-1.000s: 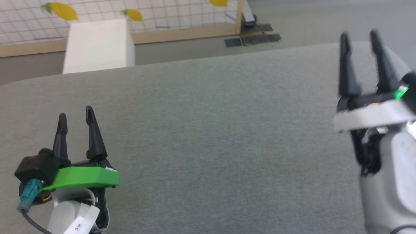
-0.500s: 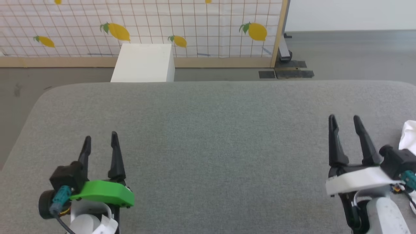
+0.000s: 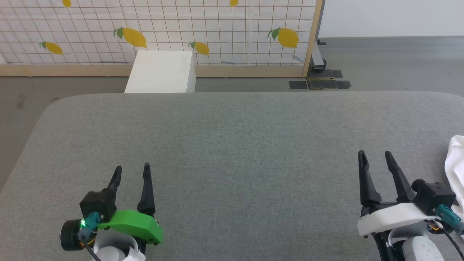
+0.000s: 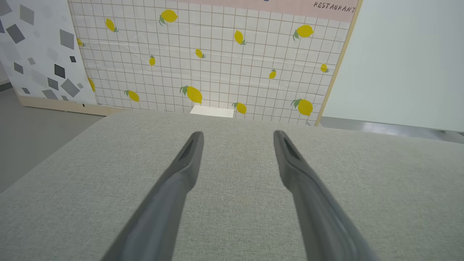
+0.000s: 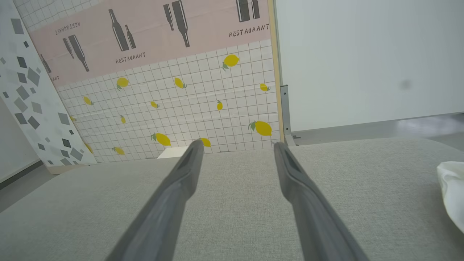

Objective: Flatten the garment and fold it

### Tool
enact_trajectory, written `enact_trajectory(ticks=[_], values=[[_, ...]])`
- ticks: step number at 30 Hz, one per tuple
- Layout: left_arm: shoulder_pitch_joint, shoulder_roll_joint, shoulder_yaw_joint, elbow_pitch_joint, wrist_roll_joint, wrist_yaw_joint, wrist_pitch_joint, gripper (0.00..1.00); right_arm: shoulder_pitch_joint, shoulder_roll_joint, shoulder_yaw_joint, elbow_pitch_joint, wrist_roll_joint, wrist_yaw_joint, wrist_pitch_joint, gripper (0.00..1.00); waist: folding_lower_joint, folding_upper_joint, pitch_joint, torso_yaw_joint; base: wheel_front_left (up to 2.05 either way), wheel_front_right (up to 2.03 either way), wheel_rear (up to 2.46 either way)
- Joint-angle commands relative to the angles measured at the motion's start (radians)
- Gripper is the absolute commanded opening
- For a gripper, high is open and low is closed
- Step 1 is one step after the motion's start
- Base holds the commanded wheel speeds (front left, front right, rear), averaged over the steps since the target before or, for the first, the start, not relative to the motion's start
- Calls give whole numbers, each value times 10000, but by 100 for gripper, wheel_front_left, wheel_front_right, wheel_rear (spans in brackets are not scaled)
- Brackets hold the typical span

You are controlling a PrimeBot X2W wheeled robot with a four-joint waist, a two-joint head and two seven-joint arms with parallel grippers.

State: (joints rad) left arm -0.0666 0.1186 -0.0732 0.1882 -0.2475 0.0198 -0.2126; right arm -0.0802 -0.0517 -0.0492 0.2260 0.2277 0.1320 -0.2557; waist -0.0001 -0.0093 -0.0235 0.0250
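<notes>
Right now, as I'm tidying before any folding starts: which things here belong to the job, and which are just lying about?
For the job:
- bunched white soft-fabric garment, at the right edge
- grey fabric-covered table under it
- left gripper, open
- right gripper, open

Lying about:
- white rigid box beyond the table
- lemon-printed grid panel behind it

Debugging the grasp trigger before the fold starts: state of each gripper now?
Left gripper: open, holding nothing.
Right gripper: open, holding nothing; the crumpled white thin-fabric T-shirt lies to its right, not between its fingers.
</notes>
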Motion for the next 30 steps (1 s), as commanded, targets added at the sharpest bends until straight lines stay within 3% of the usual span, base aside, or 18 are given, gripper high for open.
enact_trajectory(ticks=[1,21,22,30], values=[[5,-61,1,36,-119,9,-28,100,64,14,54,58,-60,-13,-25,100,1,90,16,-5,0,0,0],[-126,-66,-140,130,-371,62,-70,100,-8,14,235,231,84,-13,171,100,1,90,65,6,0,0,0],[-20,-123,-120,110,-343,44,-52,0,0,4,215,205,35,2,182,0,1,0,65,6,0,0,0],[-2,-147,-94,63,-280,38,6,0,18,2,210,146,-19,2,235,0,1,3,72,-2,0,0,0]])
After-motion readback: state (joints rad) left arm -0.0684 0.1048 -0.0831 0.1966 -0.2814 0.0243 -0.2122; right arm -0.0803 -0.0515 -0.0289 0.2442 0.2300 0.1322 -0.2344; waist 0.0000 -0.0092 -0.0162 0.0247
